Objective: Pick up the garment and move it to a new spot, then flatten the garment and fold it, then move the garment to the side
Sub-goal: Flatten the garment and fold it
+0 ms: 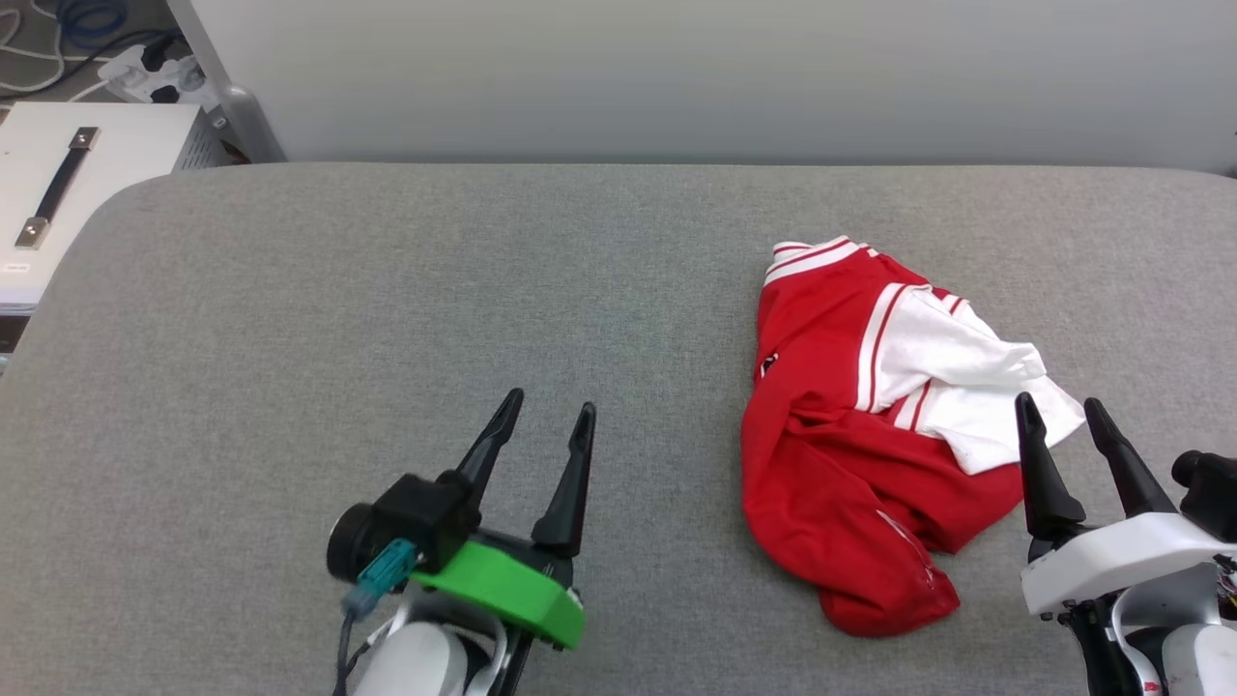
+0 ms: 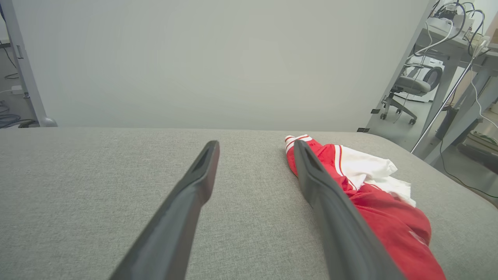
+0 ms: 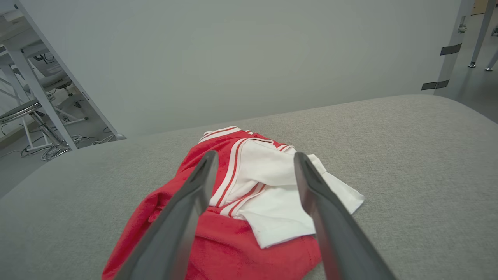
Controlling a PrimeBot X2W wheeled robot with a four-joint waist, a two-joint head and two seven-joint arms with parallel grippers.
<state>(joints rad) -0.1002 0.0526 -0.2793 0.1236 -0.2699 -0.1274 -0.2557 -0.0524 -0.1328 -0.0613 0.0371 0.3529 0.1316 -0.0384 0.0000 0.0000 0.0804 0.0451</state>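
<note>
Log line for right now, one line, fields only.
garment: crumpled on grey pad, robot's right | left tool: open, empty, over bare pad | right tool: open, empty, by white sleeve | fold: not started

The garment (image 1: 831, 464) is soft matt cloth. The table cover (image 1: 387, 290) is coarse-woven fabric. The left gripper (image 1: 551, 408) has smooth, matt plastic fingers (image 1: 568, 493).

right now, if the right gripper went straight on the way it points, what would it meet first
Can't say for sure: the garment's white sleeve shows straight ahead between the open fingers of the right gripper, but how high the tips sit is unclear, so it could meet the garment or skim over.
</note>
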